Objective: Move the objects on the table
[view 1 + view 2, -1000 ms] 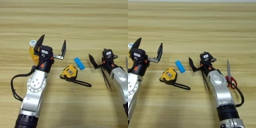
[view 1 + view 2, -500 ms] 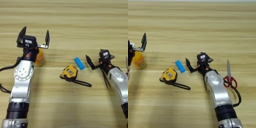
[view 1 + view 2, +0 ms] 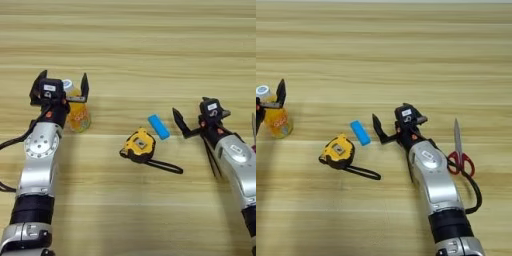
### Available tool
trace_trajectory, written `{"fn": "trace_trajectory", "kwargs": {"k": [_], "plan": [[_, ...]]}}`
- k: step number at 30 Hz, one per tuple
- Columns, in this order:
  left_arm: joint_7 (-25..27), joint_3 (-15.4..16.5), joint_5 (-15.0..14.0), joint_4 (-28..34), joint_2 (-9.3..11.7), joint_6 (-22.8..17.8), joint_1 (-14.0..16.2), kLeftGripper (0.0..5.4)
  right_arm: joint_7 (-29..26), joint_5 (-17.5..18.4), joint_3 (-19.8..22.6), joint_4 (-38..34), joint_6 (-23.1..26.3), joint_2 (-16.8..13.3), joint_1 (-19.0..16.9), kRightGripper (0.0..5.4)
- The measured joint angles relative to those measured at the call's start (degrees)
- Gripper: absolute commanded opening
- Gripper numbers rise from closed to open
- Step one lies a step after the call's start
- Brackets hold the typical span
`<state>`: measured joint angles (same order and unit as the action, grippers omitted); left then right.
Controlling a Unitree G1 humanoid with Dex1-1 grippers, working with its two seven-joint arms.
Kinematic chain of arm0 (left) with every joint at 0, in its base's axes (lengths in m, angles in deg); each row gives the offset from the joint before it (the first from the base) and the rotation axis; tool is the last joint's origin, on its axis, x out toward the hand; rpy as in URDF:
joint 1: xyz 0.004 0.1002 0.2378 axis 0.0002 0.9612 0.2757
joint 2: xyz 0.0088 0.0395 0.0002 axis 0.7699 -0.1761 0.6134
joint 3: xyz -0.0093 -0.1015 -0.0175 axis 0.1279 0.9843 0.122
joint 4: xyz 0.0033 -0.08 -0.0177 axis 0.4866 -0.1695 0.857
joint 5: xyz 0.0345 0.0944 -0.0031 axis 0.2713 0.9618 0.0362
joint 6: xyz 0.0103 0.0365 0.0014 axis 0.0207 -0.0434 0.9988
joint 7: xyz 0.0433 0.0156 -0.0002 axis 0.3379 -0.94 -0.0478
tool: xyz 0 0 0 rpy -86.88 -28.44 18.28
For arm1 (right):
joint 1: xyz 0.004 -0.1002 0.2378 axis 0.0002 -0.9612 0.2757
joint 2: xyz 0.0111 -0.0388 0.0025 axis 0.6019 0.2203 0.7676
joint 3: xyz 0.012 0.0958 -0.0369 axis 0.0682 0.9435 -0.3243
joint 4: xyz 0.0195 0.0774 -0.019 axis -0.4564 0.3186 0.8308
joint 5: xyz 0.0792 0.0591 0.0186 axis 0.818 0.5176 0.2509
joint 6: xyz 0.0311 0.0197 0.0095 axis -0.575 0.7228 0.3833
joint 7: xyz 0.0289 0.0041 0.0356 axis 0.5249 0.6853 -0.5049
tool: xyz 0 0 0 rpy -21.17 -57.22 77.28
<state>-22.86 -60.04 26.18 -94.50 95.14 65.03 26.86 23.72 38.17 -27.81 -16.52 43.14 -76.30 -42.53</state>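
The light, slippery bottle [image 3: 76,111] stands between the left gripper's [image 3: 62,88] spread fingers; right gripper [image 3: 192,121] open, empty.

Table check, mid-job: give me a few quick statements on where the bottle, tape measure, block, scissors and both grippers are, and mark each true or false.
1. The left gripper is at the bottle, one finger on each side of its cap. True.
2. The bottle lies on its side. False: it stands upright with its white cap on top.
3. The blue block lies between the tape measure and the right gripper. True.
4. The right gripper holds the scissors. False: it is open and empty, and the scissors lie on the table to the right of that arm.
5. The tape measure's strap is wrapped around the block. False: it trails away to the right on the table.
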Motion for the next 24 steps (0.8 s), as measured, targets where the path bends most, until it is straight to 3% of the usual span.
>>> {"fn": "trace_trajectory", "kwargs": {"k": [8, 24], "plan": [[0.87, 0.67, -1.89, -3.19, 0.01, 0.77, -0.55, 5.40, 0.23, 0.00, 0.10, 0.00, -0.04, 0.00, 0.01, 5.37], [1.68, -0.90, -1.49, -9.19, -0.08, 1.15, -1.07, 5.40, 0.23, 0.02, 0.10, 0.00, -0.05, -0.01, 0.00, 5.37]]}}
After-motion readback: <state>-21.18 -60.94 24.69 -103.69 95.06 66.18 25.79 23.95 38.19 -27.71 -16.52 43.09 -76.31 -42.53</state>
